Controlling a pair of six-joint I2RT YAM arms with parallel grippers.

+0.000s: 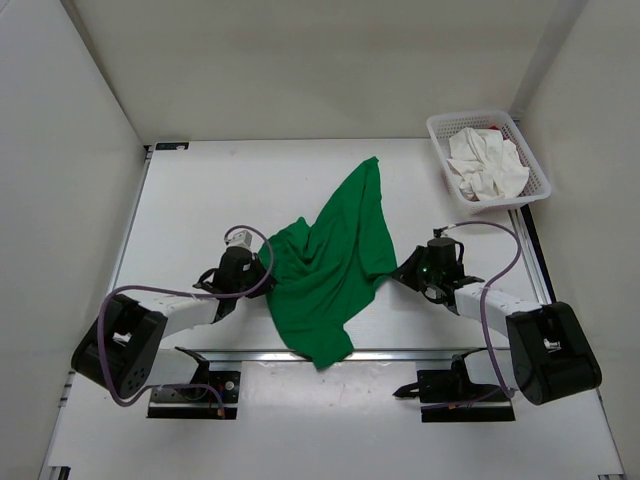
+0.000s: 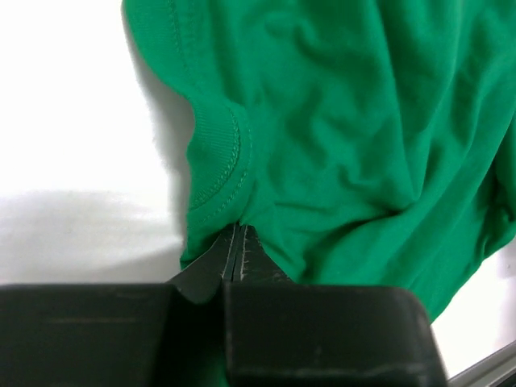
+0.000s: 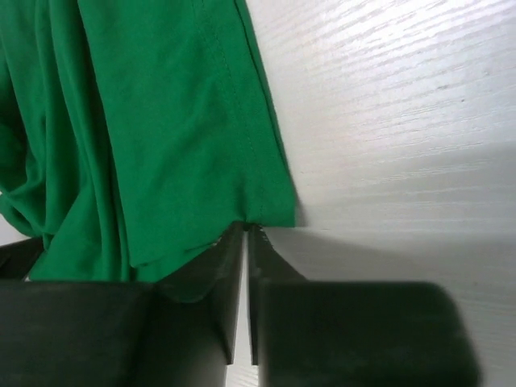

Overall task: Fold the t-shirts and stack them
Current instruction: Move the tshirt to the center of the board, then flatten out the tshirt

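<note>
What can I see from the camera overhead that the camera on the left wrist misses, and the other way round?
Only the overhead view shows the whole green t-shirt crumpled between both arms, the right pincer at its edge, and the basket of white cloth in the far right corner. Only the left wrist view shows the left pincer up close, shut on green fabric beside a stitched band. Both show the green t-shirt on the white table.
</note>
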